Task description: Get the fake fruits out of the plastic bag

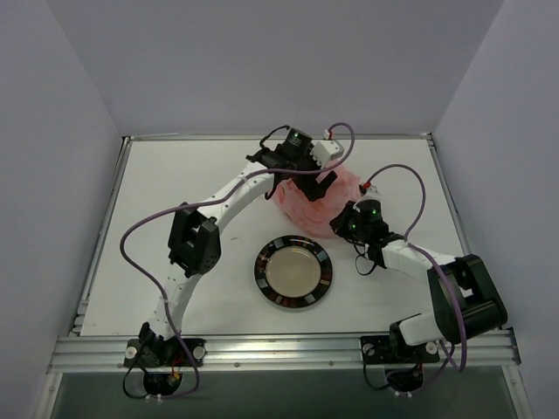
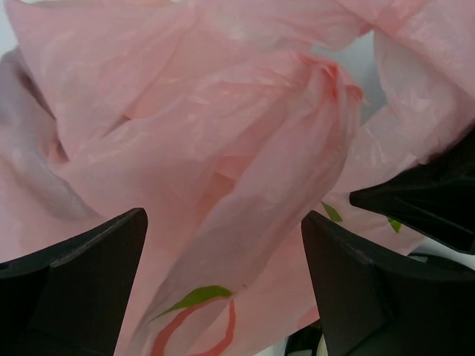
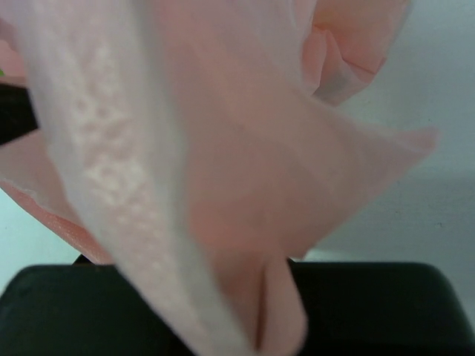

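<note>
Though white itself, table (image 1: 175, 179) with plastic bag (image 1: 301, 209), lilac walls (image 1: 262, 61)

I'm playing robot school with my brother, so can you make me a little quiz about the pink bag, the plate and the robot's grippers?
1. True or false: fake fruits lie on the plate.
2. Which gripper is shut on the plastic bag? A left, B right, C both.
3. Fill in: the bag's colour is ____.

Key:
1. False: no fruit shows on the plate.
2. B: the right gripper pinches the bag, and the left gripper stands open.
3. Pink.
</note>
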Tool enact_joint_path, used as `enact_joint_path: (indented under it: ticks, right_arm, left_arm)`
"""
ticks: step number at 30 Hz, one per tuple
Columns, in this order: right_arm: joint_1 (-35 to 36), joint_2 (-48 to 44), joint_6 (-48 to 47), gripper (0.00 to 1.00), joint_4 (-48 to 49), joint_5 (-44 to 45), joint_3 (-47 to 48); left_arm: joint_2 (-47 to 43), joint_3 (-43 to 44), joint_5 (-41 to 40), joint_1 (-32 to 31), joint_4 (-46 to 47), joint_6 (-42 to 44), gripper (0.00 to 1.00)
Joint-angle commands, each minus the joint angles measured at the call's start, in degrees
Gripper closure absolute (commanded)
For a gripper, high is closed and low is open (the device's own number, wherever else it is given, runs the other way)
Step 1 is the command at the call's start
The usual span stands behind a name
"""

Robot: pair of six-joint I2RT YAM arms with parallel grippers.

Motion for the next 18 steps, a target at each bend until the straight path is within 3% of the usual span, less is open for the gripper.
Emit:
enact_joint_path:
  ticks: [1, 4, 8, 9, 11, 12, 18]
  right_arm:
    - [-0.4, -1.3, -0.4, 1.00, 1.3, -0.8, -0.4]
    - [-0.5, -1.3, -0.5, 1.00, 1.1, -0.7, -0.4]
    - [-0.6, -1.1, -0.6, 1.00, 0.9, -0.3, -0.4]
    - [-0.6, -1.1, -0.6, 1.00, 0.9, -0.1, -0.4]
    - [-0.6, -1.1, -0.5, 1.00, 0.9, 0.7, -0.7]
    - [-0.7, -1.1, -0.5, 1.00, 0.8, 1.2, -0.8]
    - [-0.8, -1.1, 0.1, 1.00, -0.4, 4.3, -0.4]
  left_arm:
    - [0.5, 7.0, 3.8, -0.4, -8.9, 3.5, 0.17]
    - [1.5, 8.2, 0.8, -0.3, -7.6, 3.8, 0.20]
    - [1.5, 8.1, -10.2, -0.2, -4.1, 2.3, 0.61]
    - [0.7, 7.3, -12.0, 0.4, -2.8, 1.7, 0.79]
    - [-1.0, 2.3, -17.8, 1.4, 2.2, -1.5, 0.94]
    - [-3.7, -0.5, -19.9, 2.8, 4.8, -3.0, 0.97]
    - [-14.8, -24.4, -30.0, 10.7, 22.7, -19.2, 0.98]
